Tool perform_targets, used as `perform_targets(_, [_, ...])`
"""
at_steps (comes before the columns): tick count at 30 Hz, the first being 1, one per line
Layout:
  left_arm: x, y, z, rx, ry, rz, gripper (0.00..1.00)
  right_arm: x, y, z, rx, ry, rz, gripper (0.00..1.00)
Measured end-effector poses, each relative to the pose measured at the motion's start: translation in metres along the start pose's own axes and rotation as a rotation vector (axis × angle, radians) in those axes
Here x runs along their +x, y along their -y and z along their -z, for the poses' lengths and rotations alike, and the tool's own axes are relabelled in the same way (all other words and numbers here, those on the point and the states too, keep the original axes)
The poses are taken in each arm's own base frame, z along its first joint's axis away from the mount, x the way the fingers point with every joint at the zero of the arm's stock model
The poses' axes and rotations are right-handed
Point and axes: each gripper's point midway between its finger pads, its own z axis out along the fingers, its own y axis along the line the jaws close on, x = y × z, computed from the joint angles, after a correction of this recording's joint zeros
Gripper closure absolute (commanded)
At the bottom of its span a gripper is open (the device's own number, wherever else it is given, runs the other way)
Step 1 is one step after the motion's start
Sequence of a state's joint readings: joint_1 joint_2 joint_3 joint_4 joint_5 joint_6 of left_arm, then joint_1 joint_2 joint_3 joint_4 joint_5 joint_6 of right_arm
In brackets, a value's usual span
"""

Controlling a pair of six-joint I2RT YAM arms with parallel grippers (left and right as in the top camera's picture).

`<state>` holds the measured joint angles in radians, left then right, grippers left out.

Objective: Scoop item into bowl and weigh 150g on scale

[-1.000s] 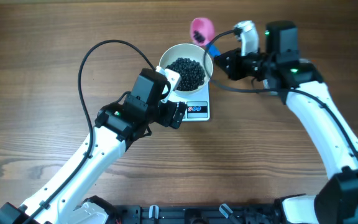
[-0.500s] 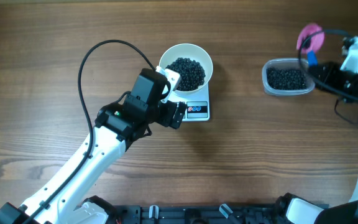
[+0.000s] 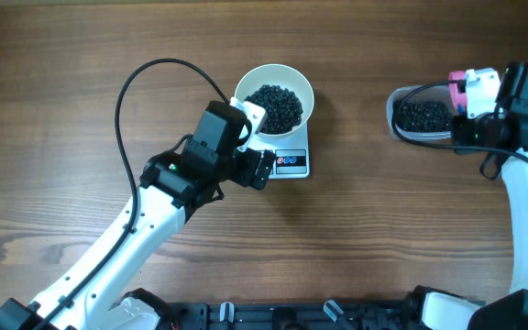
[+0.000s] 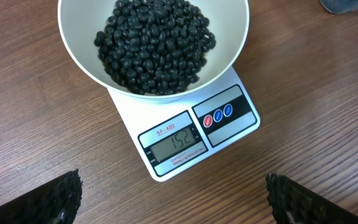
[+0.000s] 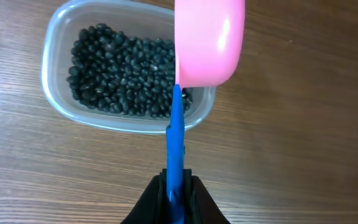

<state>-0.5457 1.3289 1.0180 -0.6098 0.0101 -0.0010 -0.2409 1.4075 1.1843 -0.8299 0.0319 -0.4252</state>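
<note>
The white bowl (image 3: 244, 87) stands on the scale (image 3: 293, 163), holding the item, black beans (image 3: 276, 105). From the left wrist view the beans (image 4: 157, 43) cover only the bottom of the bowl (image 4: 79, 59), and the scale (image 4: 185, 140) display reads 152. My left gripper (image 4: 174, 202) is open just in front of the scale, nothing between its fingers. My right gripper (image 5: 175, 186) is shut on the blue handle of a pink scoop (image 5: 209, 43). The scoop hangs over the right end of a clear tub (image 5: 55, 102) of beans.
The clear plastic tub (image 3: 394, 115) sits at the right of the table with the right arm (image 3: 521, 183) beside it. A black cable (image 3: 131, 82) loops over the wood left of the bowl. The left arm (image 3: 154, 220) runs diagonally from the front edge.
My right arm has swung from beside the bowl out to the right, carrying the scoop over the clear tub. The left arm, bowl and scale have not moved.
</note>
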Motion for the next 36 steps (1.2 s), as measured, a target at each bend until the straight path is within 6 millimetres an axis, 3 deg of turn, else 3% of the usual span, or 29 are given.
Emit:
perform_targets(5, [0.0, 0.0, 0.0, 0.0, 0.0, 0.0, 0.0, -0.017, -0.013, 0.001, -0.014, 0.056, 0.024, 0.96])
perform_targets(8, [0.0, 0.0, 0.0, 0.0, 0.0, 0.0, 0.0, -0.068, -0.034, 0.01, -0.176, 0.287, -0.078, 0.96])
perform_targets(10, [0.0, 0.0, 0.0, 0.0, 0.001, 0.0, 0.0, -0.117, -0.053, 0.036, -0.356, 0.517, -0.121, 0.96])
perform_targets(11, [0.0, 0.0, 0.0, 0.001, 0.001, 0.0, 0.0, -0.144, -0.064, 0.058, -0.465, 0.653, -0.13, 0.96])
perform_targets(12, [0.0, 0.001, 0.0, 0.003, -0.001, 0.0, 0.0, -0.159, -0.072, 0.076, -0.531, 0.736, -0.11, 0.96])
perform_targets(14, [0.0, 0.001, 0.0, 0.003, -0.001, 0.0, 0.0, -0.169, -0.091, 0.091, -0.602, 0.788, -0.064, 0.96])
perform_targets(16, [0.0, 0.001, 0.0, 0.003, 0.0, 0.0, 0.0, -0.171, -0.133, 0.104, -0.697, 0.8, 0.03, 0.96])
perform_targets(18, [0.0, 0.001, 0.0, 0.003, 0.0, 0.0, 0.0, -0.168, -0.172, 0.102, -0.736, 0.764, 0.095, 0.96])
perform_targets(21, [0.0, 0.001, 0.0, 0.003, -0.001, 0.0, 0.0, -0.151, -0.225, 0.073, -0.749, 0.643, 0.21, 0.96])
perform_targets(25, [0.0, 0.001, 0.0, 0.003, 0.0, 0.0, 0.0, -0.12, -0.271, 0.046, -0.698, 0.518, 0.391, 0.96])
perform_targets(28, [0.0, 0.001, 0.0, 0.003, -0.001, 0.0, 0.0, -0.09, -0.282, 0.034, -0.624, 0.42, 0.543, 0.96])
perform_targets(33, [0.0, 0.001, 0.0, 0.003, -0.001, 0.0, 0.0, -0.089, -0.277, 0.024, -0.545, 0.408, 0.602, 0.96])
perform_targets(36, [0.0, 0.001, 0.0, 0.003, -0.001, 0.0, 0.0, -0.085, -0.273, 0.005, -0.5, 0.362, 0.608, 0.96])
